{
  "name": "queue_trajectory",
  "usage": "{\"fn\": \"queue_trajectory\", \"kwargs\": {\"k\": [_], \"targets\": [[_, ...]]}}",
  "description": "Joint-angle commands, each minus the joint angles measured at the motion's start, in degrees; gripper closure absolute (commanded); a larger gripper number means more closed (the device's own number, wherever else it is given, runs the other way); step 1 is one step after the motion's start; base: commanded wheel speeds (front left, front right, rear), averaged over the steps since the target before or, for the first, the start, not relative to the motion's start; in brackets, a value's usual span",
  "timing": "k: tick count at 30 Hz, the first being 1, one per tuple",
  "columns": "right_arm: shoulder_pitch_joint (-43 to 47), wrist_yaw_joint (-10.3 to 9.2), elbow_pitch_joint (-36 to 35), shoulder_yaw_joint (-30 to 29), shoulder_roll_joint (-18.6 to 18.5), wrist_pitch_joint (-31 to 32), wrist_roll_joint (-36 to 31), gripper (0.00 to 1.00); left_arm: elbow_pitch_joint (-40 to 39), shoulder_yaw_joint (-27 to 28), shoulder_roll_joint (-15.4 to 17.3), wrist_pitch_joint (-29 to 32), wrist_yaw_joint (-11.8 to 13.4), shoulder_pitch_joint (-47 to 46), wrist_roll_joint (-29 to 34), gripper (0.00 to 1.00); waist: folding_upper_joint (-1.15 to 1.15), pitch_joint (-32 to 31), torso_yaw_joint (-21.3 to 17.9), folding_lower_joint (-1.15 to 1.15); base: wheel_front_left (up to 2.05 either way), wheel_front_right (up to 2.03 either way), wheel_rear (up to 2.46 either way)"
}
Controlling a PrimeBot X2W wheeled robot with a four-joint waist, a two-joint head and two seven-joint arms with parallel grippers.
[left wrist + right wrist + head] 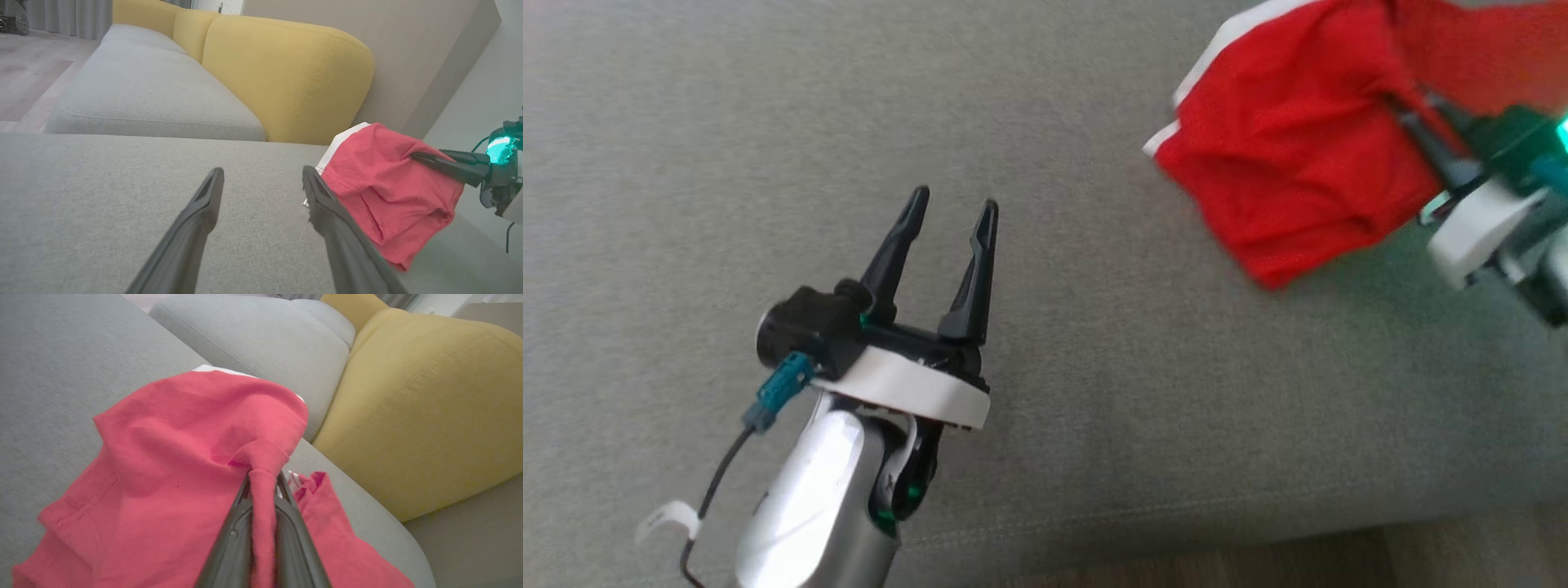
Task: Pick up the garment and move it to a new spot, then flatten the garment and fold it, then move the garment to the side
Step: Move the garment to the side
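Note:
The garment [1298,155] is red with a white edge and hangs bunched above the grey sofa seat at the upper right of the head view. My right gripper [1413,110] is shut on a pinched fold of it; in the right wrist view the red garment [171,457] drapes over my right gripper [263,477], a strip of cloth running down between the fingers. My left gripper [954,206] stands open over bare cushion, well to the left of the cloth. From the left wrist, my left gripper [263,175] is empty and the garment [388,192] hangs just right of it.
The grey seat cushion [727,122] stretches wide to the left. Its front edge and wooden floor [1258,563] run along the bottom. Yellow back cushions [286,73] rise behind the seat, and a second grey seat cushion [143,94] lies beyond.

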Motion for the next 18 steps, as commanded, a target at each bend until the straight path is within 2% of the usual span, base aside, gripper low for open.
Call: {"fn": "queue_trajectory", "kwargs": {"k": [1,5,9,18], "targets": [[-1.9,0.37,-1.2,-0.1,-3.0,0.4,1.1,1.0,-2.0,1.8,0.1,-0.7,-0.5,-2.7,0.8,0.0,0.0,2.1,-2.0,-0.01,0.0,0.0,0.0],[-4.2,0.37,-0.2,-1.5,-5.7,1.5,2.5,1.0,-2.1,2.4,0.1,-0.7,-0.9,-4.3,1.7,0.0,0.0,4.3,-3.8,-0.01,0.0,0.0,0.0],[-5.8,0.37,1.5,-4.3,-6.8,2.7,3.7,1.0,-2.2,2.8,0.1,-0.7,-1.3,-5.4,2.5,0.0,0.0,6.3,-5.3,-0.01,0.0,0.0,0.0],[-8.1,0.37,6.9,-12.0,-4.7,6.1,2.2,1.0,-2.0,3.6,0.1,-0.7,-2.2,-6.9,4.0,0.0,0.0,10.1,-7.0,-0.01,0.0,0.0,0.0]]}}
